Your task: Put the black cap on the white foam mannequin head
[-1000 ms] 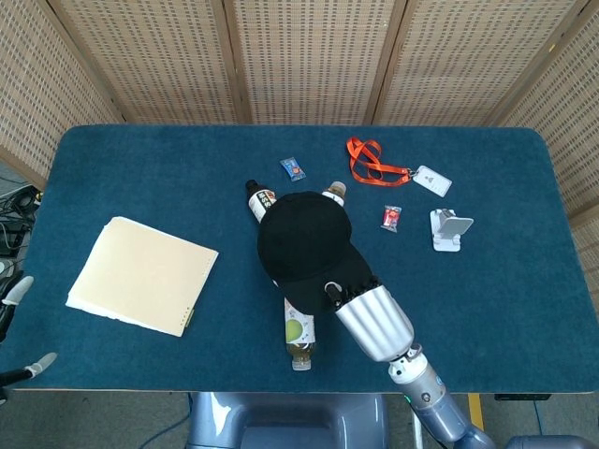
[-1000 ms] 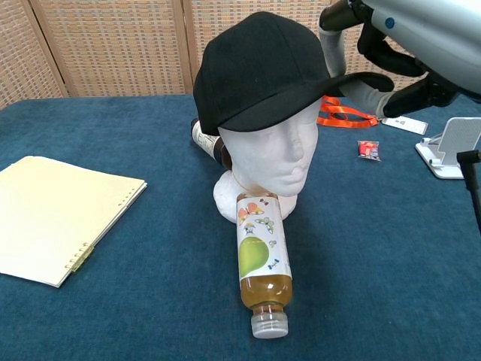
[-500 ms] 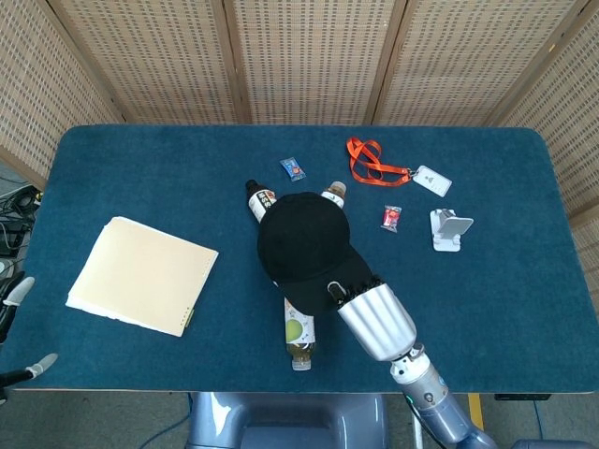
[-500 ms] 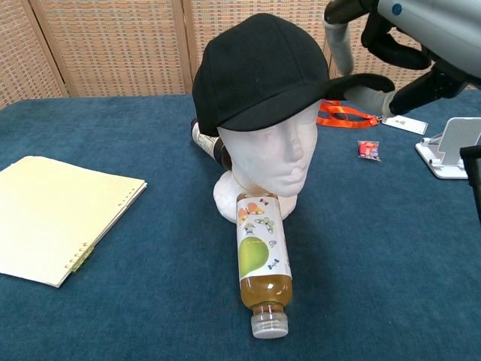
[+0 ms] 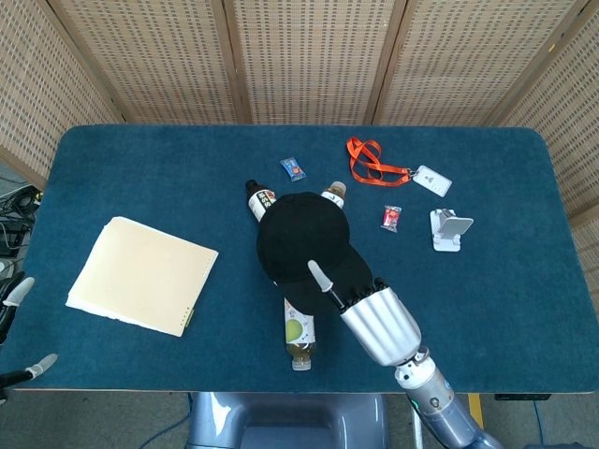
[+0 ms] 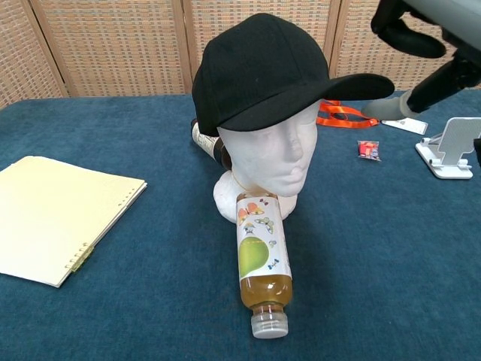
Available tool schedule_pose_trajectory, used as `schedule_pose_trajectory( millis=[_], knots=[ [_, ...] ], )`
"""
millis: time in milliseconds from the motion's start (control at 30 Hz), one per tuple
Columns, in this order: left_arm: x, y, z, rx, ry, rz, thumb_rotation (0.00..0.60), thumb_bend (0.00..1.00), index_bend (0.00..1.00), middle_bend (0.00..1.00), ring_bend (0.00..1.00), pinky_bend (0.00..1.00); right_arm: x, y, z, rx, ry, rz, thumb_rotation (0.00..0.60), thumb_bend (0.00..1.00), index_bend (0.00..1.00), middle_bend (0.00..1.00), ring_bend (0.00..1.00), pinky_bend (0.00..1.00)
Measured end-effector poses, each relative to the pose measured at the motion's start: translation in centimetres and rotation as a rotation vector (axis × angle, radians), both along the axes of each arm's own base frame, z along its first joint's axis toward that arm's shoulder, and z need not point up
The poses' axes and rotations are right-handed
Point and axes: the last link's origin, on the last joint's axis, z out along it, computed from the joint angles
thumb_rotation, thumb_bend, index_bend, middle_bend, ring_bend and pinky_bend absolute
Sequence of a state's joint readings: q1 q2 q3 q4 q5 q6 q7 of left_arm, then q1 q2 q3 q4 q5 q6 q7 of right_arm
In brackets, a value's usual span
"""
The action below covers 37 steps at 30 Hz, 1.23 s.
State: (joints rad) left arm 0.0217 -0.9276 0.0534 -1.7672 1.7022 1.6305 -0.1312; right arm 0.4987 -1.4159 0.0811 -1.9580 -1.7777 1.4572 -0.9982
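Observation:
The black cap [image 6: 259,64] sits on the white foam mannequin head [image 6: 274,154] at the table's middle, brim pointing right in the chest view. From above, the cap [image 5: 301,238] hides the mannequin head. My right hand [image 6: 440,79] hovers just off the brim's tip with its fingers apart, holding nothing. One pale fingertip [image 6: 387,111] lies just below the brim. In the head view my right hand [image 5: 351,295] is at the brim's near edge, one finger stretched over it. Only the fingertips of my left hand [image 5: 19,290] show, spread beyond the table's left edge.
A juice bottle [image 6: 261,263] lies in front of the mannequin's base, and a dark bottle [image 5: 259,201] lies behind it. A cream notebook [image 6: 60,214] is on the left. An orange lanyard [image 5: 367,159], a red sweet [image 5: 391,217] and a white phone stand [image 5: 449,229] are at the right.
My right hand has let go of the cap's brim and drawn up and to the right, fingers spreading. The cap stays on the mannequin head. The left hand is unmoved.

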Motion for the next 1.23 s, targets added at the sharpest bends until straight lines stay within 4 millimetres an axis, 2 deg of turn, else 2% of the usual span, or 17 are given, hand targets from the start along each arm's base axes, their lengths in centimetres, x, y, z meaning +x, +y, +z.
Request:
schedule_pose_trajectory(
  millis=[233,367,433,467,500,533,567,633,700,800,967,1067,1233],
  knots=[
    [0.0,0.0,0.2,-0.005,0.001,-0.002,0.600,0.00,0.00,0.00,0.00,0.00,-2.4,0.6,2.1,-0.016,-0.018,-0.036,0.600,0.16,0.00,0.96,1.00,1.00],
    [0.0,-0.2,0.4,0.006,-0.004,-0.007,0.600,0.00,0.00,0.00,0.00,0.00,-5.5,0.6,3.5,-0.028,-0.015,-0.067,0.600,0.16,0.00,0.94,1.00,1.00],
    [0.1,-0.4,0.4,0.009,-0.004,-0.012,0.600,0.00,0.00,0.00,0.00,0.00,-7.1,0.4,4.1,-0.037,-0.009,-0.087,0.600,0.14,0.00,0.85,0.94,0.98],
    [0.2,-0.5,0.4,0.010,-0.004,-0.017,0.600,0.00,0.00,0.00,0.00,0.00,-8.3,0.3,4.5,-0.041,-0.006,-0.103,0.600,0.12,0.00,0.79,0.88,0.93],
    [0.2,-0.6,0.4,0.010,-0.003,-0.020,0.600,0.00,0.00,0.00,0.00,0.00,-9.2,0.1,4.8,-0.043,-0.005,-0.117,0.600,0.08,0.00,0.67,0.75,0.80],
    [0.3,-0.7,0.4,0.010,-0.002,-0.022,0.600,0.00,0.00,0.00,0.00,0.00,-10.1,0.0,5.1,-0.044,-0.005,-0.135,0.600,0.03,0.00,0.51,0.56,0.59],
    [0.3,-0.8,0.4,0.011,0.000,-0.025,0.600,0.00,0.00,0.00,0.00,0.00,-11.4,-0.2,5.5,-0.045,-0.005,-0.164,0.600,0.02,0.00,0.42,0.44,0.48],
    [0.4,-0.9,0.4,0.013,0.002,-0.027,0.600,0.00,0.00,0.00,0.00,0.00,-13.3,-0.5,6.2,-0.045,-0.009,-0.220,0.600,0.00,0.00,0.11,0.09,0.14],
    [0.4,-1.0,0.3,0.015,0.006,-0.030,0.600,0.00,0.00,0.00,0.00,0.00,-15.3,-0.8,6.9,-0.041,-0.025,-0.303,0.600,0.00,0.00,0.00,0.00,0.01],
    [0.5,-1.1,0.1,0.014,0.014,-0.034,0.600,0.00,0.00,0.00,0.00,0.00,-17.6,-1.0,7.6,-0.036,-0.050,-0.435,0.600,0.00,0.00,0.00,0.00,0.00],
    [0.5,-1.1,0.1,0.013,0.013,-0.032,0.600,0.00,0.00,0.00,0.00,0.00,-20.2,-0.8,7.6,0.042,-0.139,-0.549,0.600,0.00,0.00,0.00,0.00,0.00],
    [0.5,-1.1,0.3,0.031,0.015,-0.033,0.600,0.00,0.00,0.00,0.00,0.00,-21.3,-0.1,7.0,0.076,-0.187,-0.579,0.600,0.00,0.00,0.00,0.00,0.00],
    [0.3,-1.1,0.6,0.061,0.022,-0.023,0.600,0.00,0.00,0.00,0.00,0.00,-21.5,0.9,6.4,0.065,-0.220,-0.558,0.600,0.00,0.00,0.00,0.00,0.00]
  ],
)
